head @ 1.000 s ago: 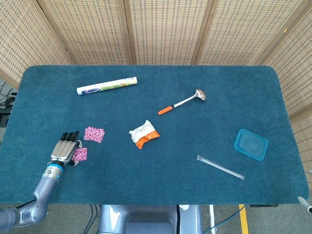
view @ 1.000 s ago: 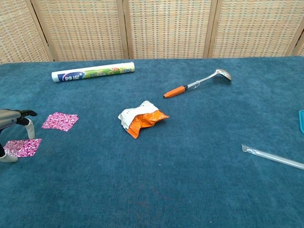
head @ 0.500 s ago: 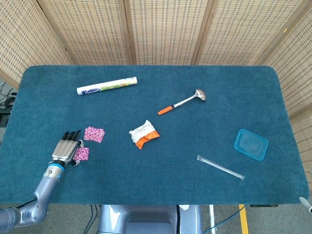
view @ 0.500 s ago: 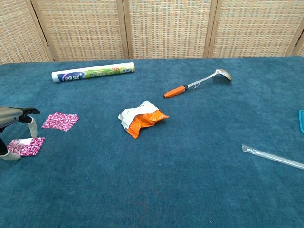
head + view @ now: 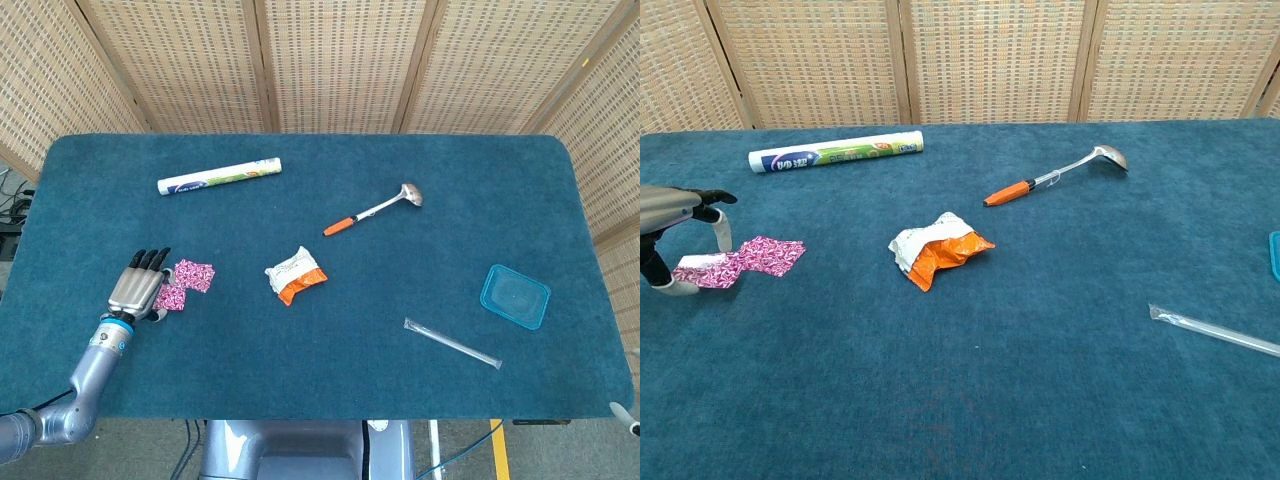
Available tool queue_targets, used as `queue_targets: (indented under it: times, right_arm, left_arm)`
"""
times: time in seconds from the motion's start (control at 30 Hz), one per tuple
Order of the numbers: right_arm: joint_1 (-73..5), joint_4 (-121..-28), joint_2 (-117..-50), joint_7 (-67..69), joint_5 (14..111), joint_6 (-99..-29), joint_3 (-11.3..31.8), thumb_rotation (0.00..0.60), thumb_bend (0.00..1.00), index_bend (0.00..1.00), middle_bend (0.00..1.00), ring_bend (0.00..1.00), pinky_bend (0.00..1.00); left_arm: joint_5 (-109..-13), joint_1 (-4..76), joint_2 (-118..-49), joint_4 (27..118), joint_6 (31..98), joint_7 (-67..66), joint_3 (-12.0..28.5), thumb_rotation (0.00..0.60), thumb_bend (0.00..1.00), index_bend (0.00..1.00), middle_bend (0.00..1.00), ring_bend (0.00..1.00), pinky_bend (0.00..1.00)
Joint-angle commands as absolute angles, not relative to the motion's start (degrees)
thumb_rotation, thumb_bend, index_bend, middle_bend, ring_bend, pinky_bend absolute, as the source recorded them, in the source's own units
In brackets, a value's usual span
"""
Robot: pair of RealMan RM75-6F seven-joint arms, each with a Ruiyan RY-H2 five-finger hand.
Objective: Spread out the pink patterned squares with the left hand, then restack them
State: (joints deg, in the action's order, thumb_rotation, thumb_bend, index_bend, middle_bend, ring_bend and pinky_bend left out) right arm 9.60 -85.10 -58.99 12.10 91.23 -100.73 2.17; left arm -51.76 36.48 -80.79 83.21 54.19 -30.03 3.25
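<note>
Two pink patterned squares lie at the table's left. One square is flat on the cloth. My left hand pinches the other square between thumb and a finger, its far edge touching or overlapping the flat one. The hand is just left of both squares, fingers pointing away from me. The right hand just shows at the head view's right edge.
A crumpled orange and white wrapper lies mid-table. A rolled tube is at the back left, and an orange-handled ladle is right of centre. A blue lid and a clear straw lie at the right.
The left hand has moved forward, away from me, carrying the nearer pink square up against the other square. Nothing else has moved.
</note>
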Motion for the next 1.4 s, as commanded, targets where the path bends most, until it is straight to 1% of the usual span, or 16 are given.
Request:
queue_targets:
  times: [0.03, 0.23, 0.53, 0.6, 0.77, 0.83, 1.03, 1.17, 1.4]
  right_arm:
    - [9.51, -85.27, -58.94, 11.97, 91.27, -100.68, 2.21, 0.6, 0.01, 0.3, 0.26, 0.0, 0.0]
    - [9.49, -85.53, -59.01, 11.7, 91.17, -100.58, 2.18, 0.6, 0.01, 0.3, 0.26, 0.0, 0.0]
    - [9.6, -85.82, -58.69, 11.51, 91.1, -100.76, 2.19, 0.6, 0.01, 0.3, 0.26, 0.0, 0.0]
    - [9.65, -85.88, -58.63, 11.44, 91.09, -100.77, 2.16, 0.6, 0.01, 0.3, 0.26, 0.0, 0.0]
    - [9.69, -85.95, -58.47, 11.36, 91.06, -100.79, 2.14, 0.6, 0.01, 0.3, 0.26, 0.0, 0.0]
    - [9.59, -85.97, -58.5, 11.31, 91.15, -100.7, 2.13, 0.6, 0.01, 0.3, 0.26, 0.0, 0.0]
    - [9.4, -86.03, -58.42, 11.19, 91.47, -100.52, 2.03, 0.6, 0.01, 0.3, 0.26, 0.0, 0.0]
    - [9.25, -86.13, -58.26, 11.05, 91.89, -100.43, 1.88, 0.6, 0.01, 0.3, 0.26, 0.0, 0.0]
    - [8.56, -85.99, -57.99, 11.01, 92.37, -99.73, 1.84, 0.6, 0.01, 0.3, 0.26, 0.0, 0.0]
  left_arm:
    - [-51.58, 37.95, -81.29, 81.1, 52.83, -30.16, 4.33, 0.6, 0.26, 0.41, 0.0, 0.0, 0.0]
    - [-48.98, 40.28, -83.24, 77.8, 50.97, -31.13, 6.06, 0.6, 0.25, 0.41, 0.0, 0.0, 0.0]
    - [-45.44, 42.9, -86.86, 74.26, 49.84, -33.18, 7.23, 0.6, 0.25, 0.4, 0.0, 0.0, 0.0]
    - [-45.07, 43.34, -87.62, 73.54, 49.68, -33.11, 7.52, 0.6, 0.25, 0.36, 0.0, 0.0, 0.0]
    - [-45.29, 43.54, -87.87, 73.6, 49.88, -32.75, 7.43, 0.6, 0.21, 0.18, 0.0, 0.0, 0.0]
    - [-45.47, 43.47, -87.63, 73.95, 49.95, -32.52, 7.29, 0.6, 0.2, 0.14, 0.0, 0.0, 0.0]
    - [-45.83, 43.18, -86.8, 74.83, 50.3, -31.81, 7.06, 0.6, 0.19, 0.1, 0.0, 0.0, 0.0]
    - [-46.85, 42.24, -85.88, 76.48, 51.6, -30.15, 7.1, 0.6, 0.2, 0.09, 0.0, 0.0, 0.0]
    - [-54.22, 36.18, -81.74, 83.7, 60.14, -25.08, 4.7, 0.6, 0.21, 0.09, 0.0, 0.0, 0.0]
